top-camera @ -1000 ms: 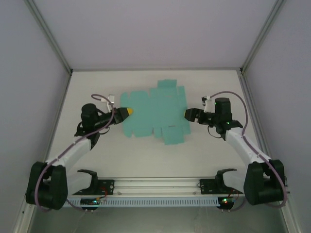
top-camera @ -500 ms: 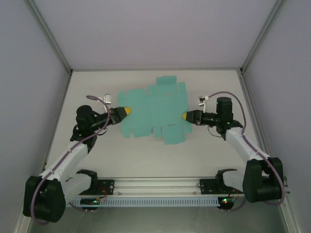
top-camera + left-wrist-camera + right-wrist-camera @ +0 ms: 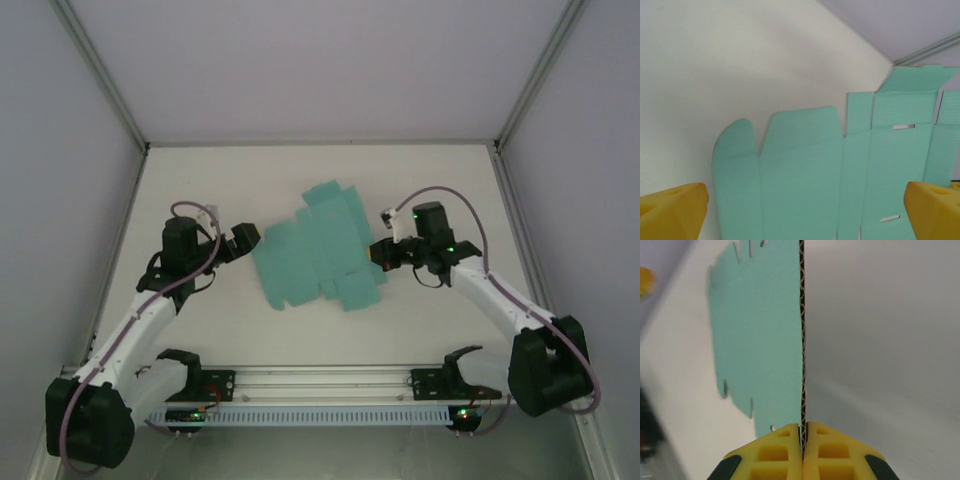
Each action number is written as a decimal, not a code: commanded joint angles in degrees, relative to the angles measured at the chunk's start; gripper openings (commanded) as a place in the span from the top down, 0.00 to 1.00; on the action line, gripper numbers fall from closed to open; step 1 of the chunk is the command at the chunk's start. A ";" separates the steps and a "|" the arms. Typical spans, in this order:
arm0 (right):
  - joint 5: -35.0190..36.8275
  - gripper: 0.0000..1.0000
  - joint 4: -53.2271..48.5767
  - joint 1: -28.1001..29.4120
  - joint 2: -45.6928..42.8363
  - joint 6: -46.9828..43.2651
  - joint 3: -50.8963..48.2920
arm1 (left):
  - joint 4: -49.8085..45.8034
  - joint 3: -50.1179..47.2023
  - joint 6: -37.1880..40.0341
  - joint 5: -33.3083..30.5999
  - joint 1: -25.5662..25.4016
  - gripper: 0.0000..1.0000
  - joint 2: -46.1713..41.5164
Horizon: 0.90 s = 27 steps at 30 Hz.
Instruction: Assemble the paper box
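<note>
The paper box (image 3: 318, 250) is teal, the fingers (image 3: 772, 452) yellow.

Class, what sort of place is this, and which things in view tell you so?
Probably a robotics test cell: pale walls and metal frame posts enclose a white table, a left arm and right arm are bolted at its near edge, and a flat teal paper box sits between them.
</note>
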 commanded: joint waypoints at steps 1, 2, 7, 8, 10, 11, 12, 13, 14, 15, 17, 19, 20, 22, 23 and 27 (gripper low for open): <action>24.23 1.00 -1.62 6.06 3.74 -13.03 2.56 | -1.69 1.83 3.06 2.43 0.07 0.00 2.44; 28.71 1.00 0.91 8.13 4.52 -16.75 2.35 | 0.19 2.38 2.55 5.31 -0.06 0.00 3.91; 40.41 1.00 15.20 14.07 7.40 -31.29 -0.17 | 5.38 8.34 1.13 11.76 -2.61 0.00 12.18; 42.04 1.00 16.73 15.13 8.19 -33.92 -0.16 | 5.42 10.38 1.12 12.76 -3.14 0.00 14.30; 45.55 0.99 18.73 17.46 9.72 -39.24 -0.29 | 5.64 14.52 1.28 14.75 -4.35 0.00 18.02; 47.47 0.99 19.79 18.61 10.64 -41.65 -0.35 | 5.56 16.47 1.35 15.35 -4.90 0.00 19.58; 49.19 0.99 20.09 19.63 11.58 -43.47 -0.10 | 4.96 18.52 1.37 15.46 -5.41 0.01 21.15; 50.97 0.99 20.26 20.45 12.79 -45.13 0.02 | 3.84 20.93 1.74 15.63 -5.91 0.01 22.59; 52.51 0.99 20.94 20.98 13.87 -46.86 0.12 | 2.69 22.98 2.43 15.75 -6.44 0.00 23.83; 53.99 1.00 21.76 21.61 14.92 -48.43 0.06 | 1.92 24.72 3.01 15.51 -6.97 0.00 24.88; 55.78 1.00 24.45 22.46 16.53 -50.38 -0.35 | 1.00 27.68 3.85 15.13 -8.19 0.00 26.92; 55.54 1.00 26.14 22.83 17.06 -50.96 -0.23 | -0.28 30.45 4.82 14.96 -9.40 0.00 29.46; 54.80 1.00 26.59 22.95 17.04 -51.03 -0.14 | -0.93 31.76 5.43 14.89 -10.02 0.00 30.78; 53.92 1.00 27.25 23.11 16.84 -50.97 -0.04 | -3.06 34.50 6.28 14.52 -10.95 0.00 34.05; 53.83 1.00 27.36 23.16 16.72 -51.00 0.09 | -4.10 35.59 6.68 14.54 -11.16 0.01 35.50; 53.51 1.00 27.45 23.31 16.45 -51.00 0.39 | -5.24 37.47 6.86 16.11 -11.98 0.16 40.35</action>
